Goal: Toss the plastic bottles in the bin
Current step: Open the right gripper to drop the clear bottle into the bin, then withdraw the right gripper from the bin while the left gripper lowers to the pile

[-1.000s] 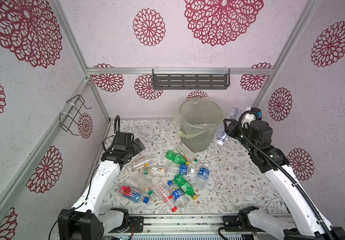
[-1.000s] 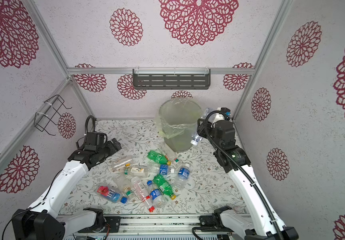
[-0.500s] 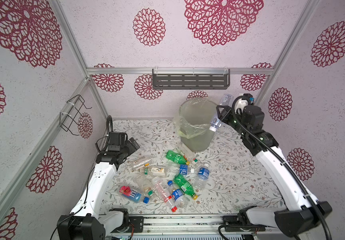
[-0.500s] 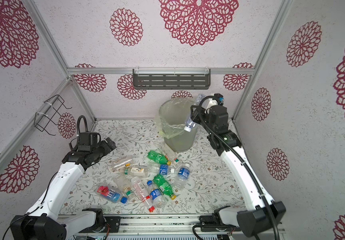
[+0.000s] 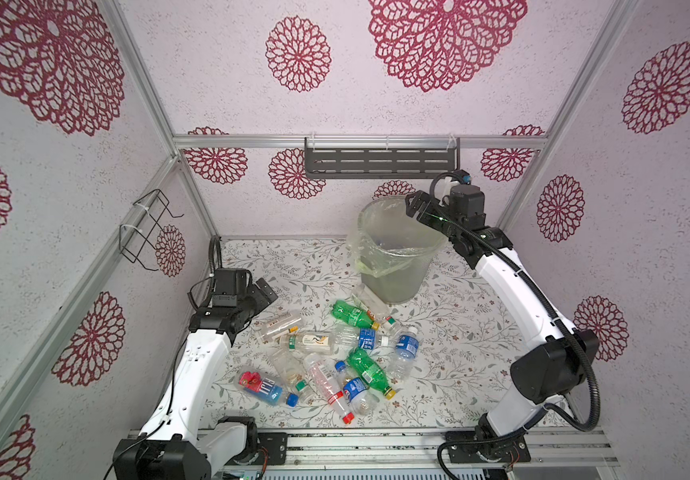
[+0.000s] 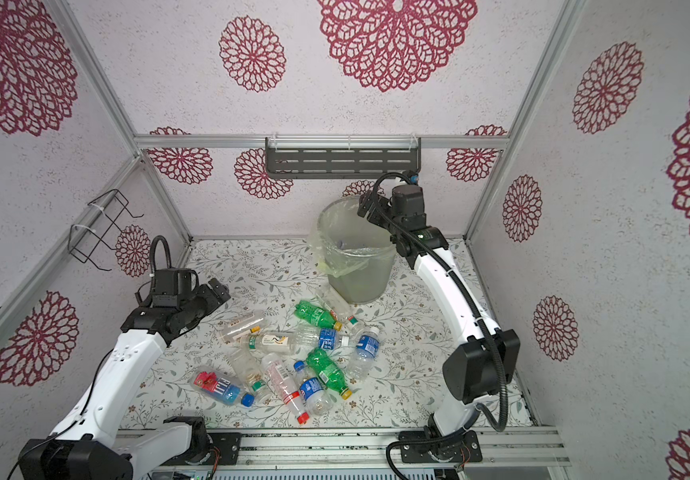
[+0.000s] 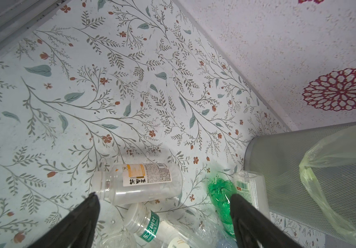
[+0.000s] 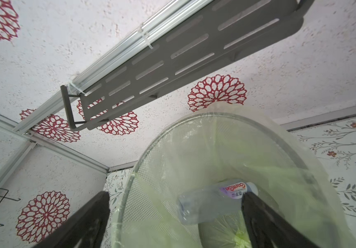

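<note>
Partly hidden: blurred bottle [image 8: 207, 204] inside bin [image 8: 157, 167].

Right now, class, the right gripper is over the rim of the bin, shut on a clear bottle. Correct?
No. The right gripper is over the rim of the bin but open: the right wrist view shows its fingers spread and the clear bottle loose inside the bin.

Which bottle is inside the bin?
The clear purple-labelled bottle inside the bag-lined bin, under the right gripper; the other bottles lie on the table.
</note>
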